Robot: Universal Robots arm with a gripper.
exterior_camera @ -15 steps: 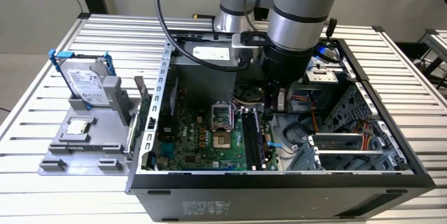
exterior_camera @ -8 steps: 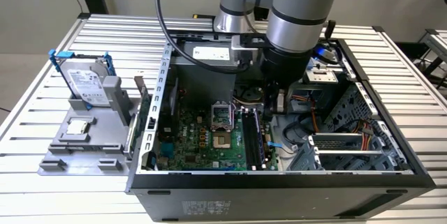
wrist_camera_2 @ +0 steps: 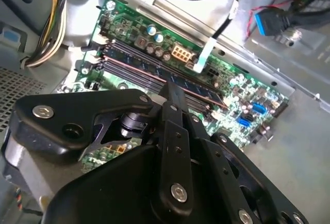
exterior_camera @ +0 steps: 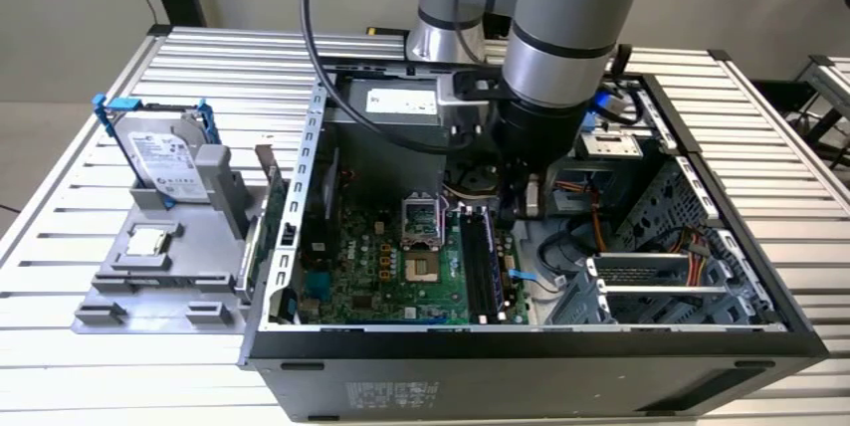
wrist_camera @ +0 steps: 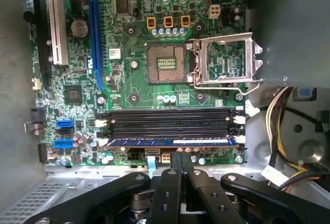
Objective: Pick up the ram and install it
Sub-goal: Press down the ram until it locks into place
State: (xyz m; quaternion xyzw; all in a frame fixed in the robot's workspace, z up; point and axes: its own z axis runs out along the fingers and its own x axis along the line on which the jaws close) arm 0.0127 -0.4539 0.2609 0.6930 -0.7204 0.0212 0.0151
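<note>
Dark navy, the ram [wrist_camera: 170,142] already sits in its motherboard [wrist_camera: 134,44] slot, at twelve o'clock from our gripper [wrist_camera: 180,158], whose fingers are closed empty; we judge seating needs downward pressing.

Even, bright light falls on my workspace; the motherboard [wrist_camera: 154,80] reads sharp, while my own gripper [wrist_camera: 180,175] looms dark and soft-edged up close.
</note>
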